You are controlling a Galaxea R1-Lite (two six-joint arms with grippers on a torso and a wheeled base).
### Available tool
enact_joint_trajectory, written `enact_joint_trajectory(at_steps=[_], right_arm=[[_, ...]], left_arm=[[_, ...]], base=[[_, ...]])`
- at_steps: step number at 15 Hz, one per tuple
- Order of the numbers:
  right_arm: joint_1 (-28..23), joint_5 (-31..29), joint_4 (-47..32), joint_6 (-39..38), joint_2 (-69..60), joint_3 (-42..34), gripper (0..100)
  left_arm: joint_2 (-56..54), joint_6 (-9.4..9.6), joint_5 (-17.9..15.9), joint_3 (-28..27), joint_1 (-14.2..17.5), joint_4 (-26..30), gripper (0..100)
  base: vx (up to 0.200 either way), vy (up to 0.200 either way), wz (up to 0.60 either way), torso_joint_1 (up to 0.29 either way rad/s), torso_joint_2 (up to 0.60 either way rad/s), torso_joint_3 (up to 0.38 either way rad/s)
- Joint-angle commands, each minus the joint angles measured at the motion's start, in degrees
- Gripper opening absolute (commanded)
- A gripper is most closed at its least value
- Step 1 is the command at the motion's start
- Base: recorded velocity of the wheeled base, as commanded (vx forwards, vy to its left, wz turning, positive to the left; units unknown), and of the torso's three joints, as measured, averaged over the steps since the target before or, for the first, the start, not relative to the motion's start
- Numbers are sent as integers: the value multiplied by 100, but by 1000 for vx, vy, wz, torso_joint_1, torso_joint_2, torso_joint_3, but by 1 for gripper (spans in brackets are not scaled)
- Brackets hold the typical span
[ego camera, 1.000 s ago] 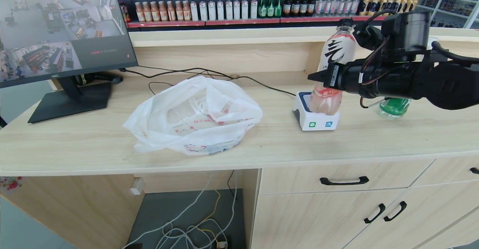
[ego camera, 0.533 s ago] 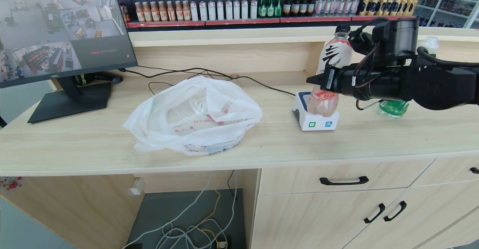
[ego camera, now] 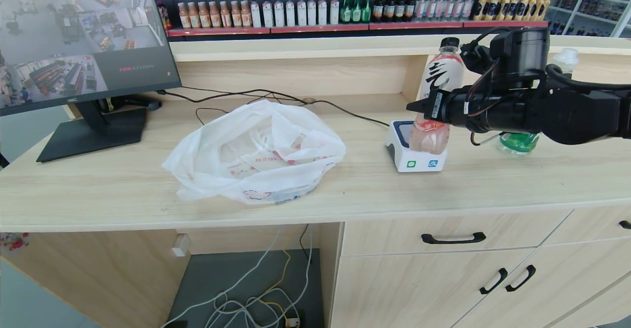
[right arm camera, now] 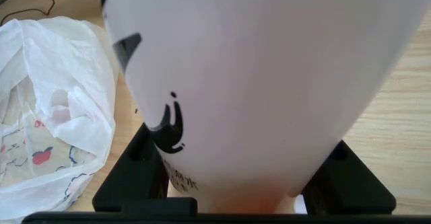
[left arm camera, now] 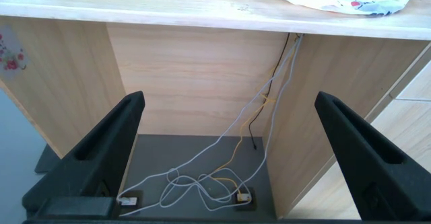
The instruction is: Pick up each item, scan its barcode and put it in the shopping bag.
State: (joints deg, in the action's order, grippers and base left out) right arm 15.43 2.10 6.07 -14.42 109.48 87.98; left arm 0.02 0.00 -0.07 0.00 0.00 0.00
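Scanning looks to be the step in hand: the right tool (ego camera: 428, 114) is clenched on the pink bottle (ego camera: 442, 77), held upright right of centre in the head view with its base at the white scanner (ego camera: 419, 161), while the left tool (left arm camera: 229, 101) hangs released, fingers spread wide, below the edge of the table (left arm camera: 135, 5). Next, I judge, the bottle must travel leftward to the shopping bag (ego camera: 256, 153) slumped at the frame's centre, high enough to clear its crumpled rim. Bare table between scanner and bag gives open room; the green bottle (ego camera: 517, 142) just behind the arm, at the right, leaves less.
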Motion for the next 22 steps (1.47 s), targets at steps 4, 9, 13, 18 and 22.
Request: enact_joint_trajectory(at_steps=[4, 9, 13, 18, 22], right_arm=[[-5, 1, 8, 1, 3, -9, 0], [-14, 1, 8, 1, 3, -26, 0], [-14, -8, 8, 1, -6, -35, 0], [4, -8, 8, 27, -199, 97, 0], [21, -8, 8, 45, -630, 97, 0]], left_arm=[[-2, 0, -1, 0, 0, 0, 100], [-2, 0, -1, 0, 0, 0, 100], [-2, 0, -1, 0, 0, 0, 100], [-2, 0, -1, 0, 0, 0, 100], [-2, 0, 7, 0, 0, 0, 100]], base=[[0, 0, 0, 0, 0, 0], [0, 0, 0, 0, 0, 0], [0, 0, 0, 0, 0, 0], [0, 0, 0, 0, 0, 0], [0, 0, 0, 0, 0, 0]])
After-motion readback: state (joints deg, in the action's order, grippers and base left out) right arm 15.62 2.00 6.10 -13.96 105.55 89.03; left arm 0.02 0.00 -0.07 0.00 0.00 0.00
